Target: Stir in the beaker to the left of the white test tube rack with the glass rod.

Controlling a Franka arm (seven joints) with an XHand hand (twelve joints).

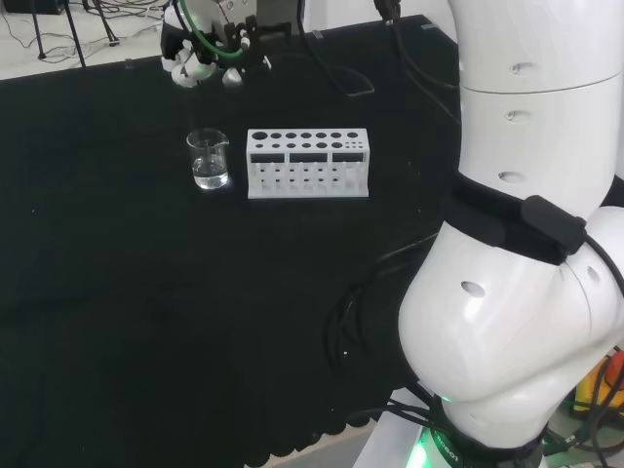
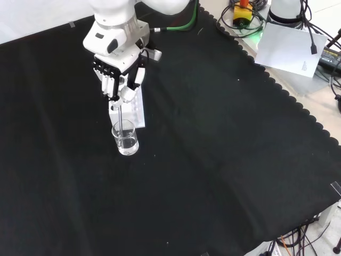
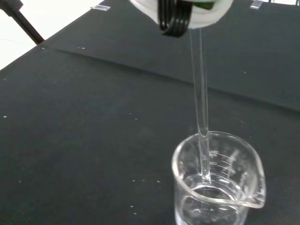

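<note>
A clear glass beaker [image 1: 209, 161] with a little clear liquid stands on the black cloth, just left of the white test tube rack [image 1: 308, 163] in the head view. My hand [image 2: 120, 74] hangs above the beaker [image 2: 126, 138], its fingers curled round the top of a glass rod [image 2: 123, 114]. The rod [image 3: 200, 93] points straight down. Its lower end is inside the beaker [image 3: 218, 183], near the liquid's surface. In the front view the rack [image 2: 136, 111] lies partly behind the hand. The hand [image 1: 200, 58] also shows at the head view's top.
The arm's white links [image 1: 526, 244] take up the right of the head view. A white sheet of paper [image 2: 290, 48] and cables lie beyond the cloth's scalloped edge at the front view's upper right. Open black cloth [image 2: 213, 160] spreads around the beaker.
</note>
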